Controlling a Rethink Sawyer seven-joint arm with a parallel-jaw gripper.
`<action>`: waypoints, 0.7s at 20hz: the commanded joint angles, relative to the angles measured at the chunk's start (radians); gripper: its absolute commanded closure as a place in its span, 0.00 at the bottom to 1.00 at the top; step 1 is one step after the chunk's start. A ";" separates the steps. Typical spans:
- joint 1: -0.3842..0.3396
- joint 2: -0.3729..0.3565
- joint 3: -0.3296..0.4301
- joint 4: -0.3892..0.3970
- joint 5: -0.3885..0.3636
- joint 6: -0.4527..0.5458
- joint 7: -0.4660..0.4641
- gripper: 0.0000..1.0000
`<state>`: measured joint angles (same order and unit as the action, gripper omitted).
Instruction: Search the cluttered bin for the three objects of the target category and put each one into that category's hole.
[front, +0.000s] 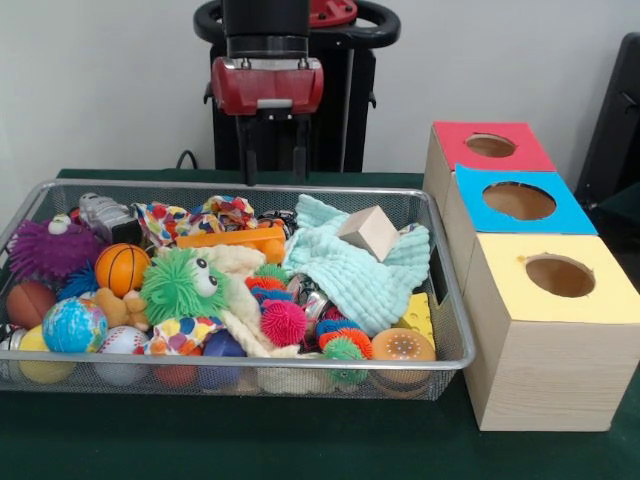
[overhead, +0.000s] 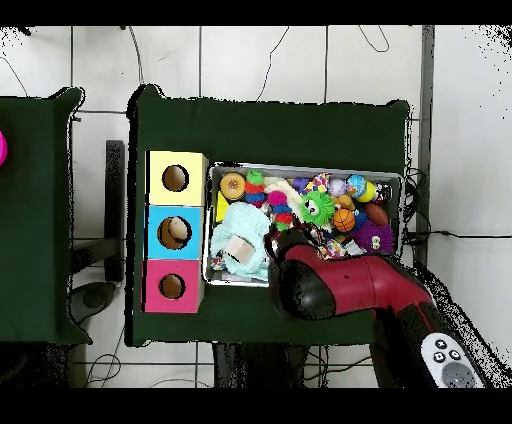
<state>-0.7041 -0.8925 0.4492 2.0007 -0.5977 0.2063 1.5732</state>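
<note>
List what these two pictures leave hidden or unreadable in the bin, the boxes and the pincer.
- Pincer: open in the front view; in the overhead view the red arm covers it.
- Mesh bin, overhead view: the arm hides its corner nearest the robot's base.
- Teal cloth: whatever lies under it is hidden in both views.
- Red box and yellow box: both holes look dark, so their contents cannot be told.
- Blue box, overhead view: something pale in the hole, too small to identify.

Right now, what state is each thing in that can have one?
gripper: fingers apart, holding nothing, above the bin's far edge
wire bin: full of toys
mint cloth: crumpled, wooden block resting on it
red box: hole open
blue box: hole open
yellow box: hole open
</note>
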 joint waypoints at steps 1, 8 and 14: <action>0.031 0.081 0.026 -0.043 -0.057 -0.100 0.071 0.00; 0.113 0.109 -0.078 -0.050 -0.065 -0.175 0.110 0.00; 0.155 0.148 -0.146 -0.055 -0.056 -0.210 0.118 0.00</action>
<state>-0.5701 -0.8032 0.3880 2.0004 -0.5972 0.0553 1.5732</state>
